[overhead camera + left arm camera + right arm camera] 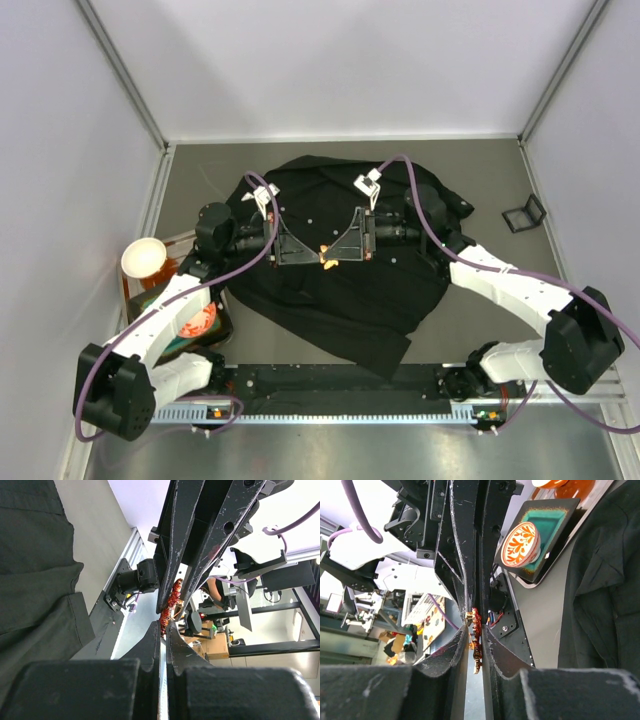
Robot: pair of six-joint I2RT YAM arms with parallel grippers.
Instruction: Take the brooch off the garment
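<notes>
The brooch (327,258), a tiny red-orange leaf pin, hangs in the air between my two grippers, above the middle of the black garment (340,300). My left gripper (316,257) comes from the left and is shut on one end of it. My right gripper (340,256) comes from the right and is shut on it too. In the left wrist view the brooch (172,602) sits at my fingertips (155,630), with the garment (30,580) at left. In the right wrist view the brooch (476,640) stands edge-on between my fingers (495,645). No fabric clings to it.
A dark tray (215,335) at the left edge holds a small round orange bowl with a white pattern (200,320); both show in the right wrist view, the bowl (520,544) on the tray (555,517). A white bowl (143,257) stands behind it. A small black frame (523,213) lies at the far right.
</notes>
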